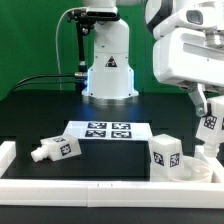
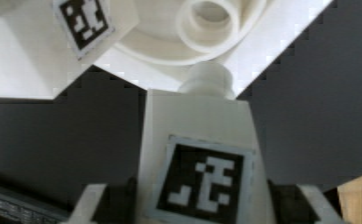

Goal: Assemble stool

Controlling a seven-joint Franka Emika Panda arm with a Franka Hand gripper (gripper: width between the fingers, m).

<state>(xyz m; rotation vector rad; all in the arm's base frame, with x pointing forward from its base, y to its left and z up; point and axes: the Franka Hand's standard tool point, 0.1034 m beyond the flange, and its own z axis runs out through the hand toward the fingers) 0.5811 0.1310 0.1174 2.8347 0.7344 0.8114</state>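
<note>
Three stubby white legs and one round seat can be made out. In the right of the exterior view the gripper [image 1: 206,112] is closed on the held leg [image 1: 210,123], which is carried upright above the table with its tag turned toward the camera. The seat [image 1: 201,170] is found directly below it, in the lower right corner of that view and close against the frame rails [image 1: 100,186].

An upright leg [image 1: 165,152] is set just to the exterior view's left of the seat, in the lower right of the frame. A lying leg [image 1: 56,150] is seen on its side in the lower left, with its narrow end pointed toward the exterior view's left. The marker board [image 1: 105,130] is laid flat on the black table [image 1: 40,115] at the centre, in front of the robot base [image 1: 108,65].

In the wrist view the gripper [image 2: 199,208] is shown clamped on the held leg [image 2: 204,140], with one finger [image 2: 100,205] on each side of its tagged face. The narrow tip of the leg is directed at the seat [image 2: 222,30], where a spiral socket is visible. Whether the tip touches the seat cannot be told. A tagged white part [image 2: 53,50] is seen just beside the seat.
</note>
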